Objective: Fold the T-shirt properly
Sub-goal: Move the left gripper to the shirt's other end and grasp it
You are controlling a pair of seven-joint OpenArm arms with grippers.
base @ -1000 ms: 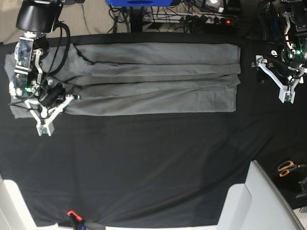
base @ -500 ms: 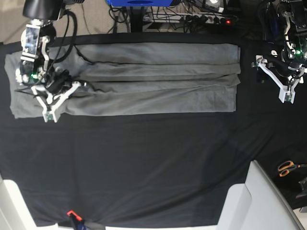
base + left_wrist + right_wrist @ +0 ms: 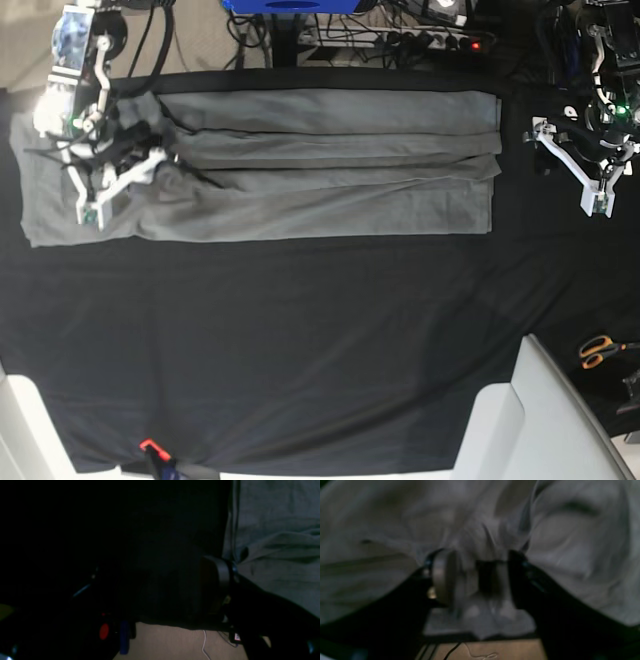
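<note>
A grey T-shirt point(image 3: 300, 165) is being shown from above, spread across the far half of a surface that is covered by a black sheet point(image 3: 300, 340). The shirt is lying as a long horizontal band, with lengthwise folds running along it and its straight edge at the right of the base view.

The right gripper point(image 3: 112, 180) (on the left of the base view) is being held over the shirt's left end, right against the cloth. In its wrist view the gripper point(image 3: 482, 577) is seen with its jaws standing apart, and bunched grey cloth point(image 3: 490, 542) is lying between and beyond them; the picture is blurred, so whether the cloth is being pinched cannot be told.

The left gripper point(image 3: 585, 175) is being held over bare black sheet, beside the shirt's right edge and apart from it. Its jaws are standing wide, with nothing between them. Its wrist view is very dark: one jaw pad point(image 3: 220, 580), a patch of grey shirt point(image 3: 280, 555) at the right and a strip of floor along the bottom are made out.

Orange-handled scissors point(image 3: 598, 350) are lying on the sheet at the lower right, next to a pale panel point(image 3: 540, 420). Cables and a power strip point(image 3: 440, 40) are seen on the floor beyond the surface.
</note>
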